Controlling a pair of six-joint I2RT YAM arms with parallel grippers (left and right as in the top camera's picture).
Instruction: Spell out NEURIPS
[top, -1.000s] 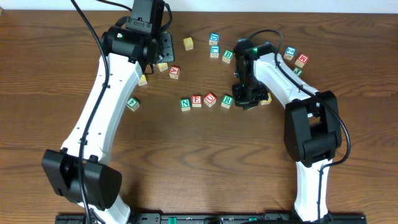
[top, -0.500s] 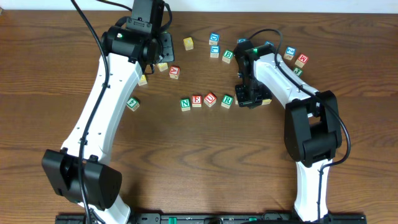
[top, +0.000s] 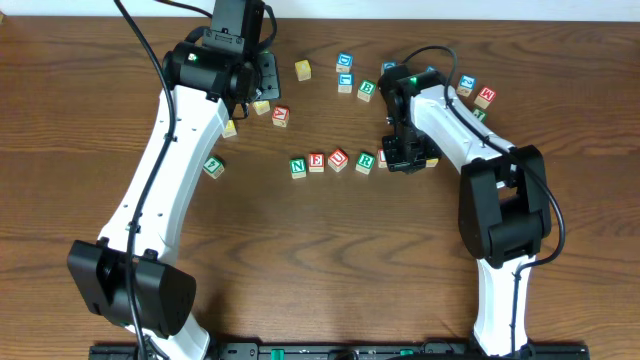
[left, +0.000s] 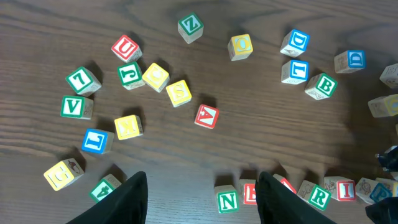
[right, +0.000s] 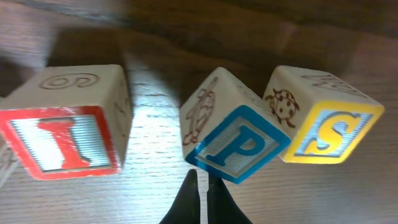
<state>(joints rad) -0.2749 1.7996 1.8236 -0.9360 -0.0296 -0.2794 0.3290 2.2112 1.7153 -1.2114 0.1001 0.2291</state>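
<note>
Cubes N (top: 298, 167), E (top: 316, 162), U (top: 338, 159) and R (top: 365, 160) stand in a row at mid table. In the left wrist view they lie along the bottom edge: N (left: 227, 200), E (left: 250, 193), R (left: 319, 196), then I (left: 346, 189). The right wrist view shows the red I (right: 62, 134), a skewed blue P (right: 239, 140) and the yellow S (right: 326, 127) side by side. My right gripper (right: 202, 199) (top: 405, 155) is shut and empty, its tips at the P cube's near edge. My left gripper (left: 205, 202) (top: 262, 78) is open and empty, high above the table.
Loose cubes with other letters lie at the back: a yellow one (top: 302, 69), blue ones (top: 345, 63), a green B (top: 367, 90), a red A (top: 280, 115). More lie at the right (top: 486, 97) and a green one at the left (top: 213, 166).
My right gripper has shifted slightly right beside the row's right end. The left arm has not moved.
</note>
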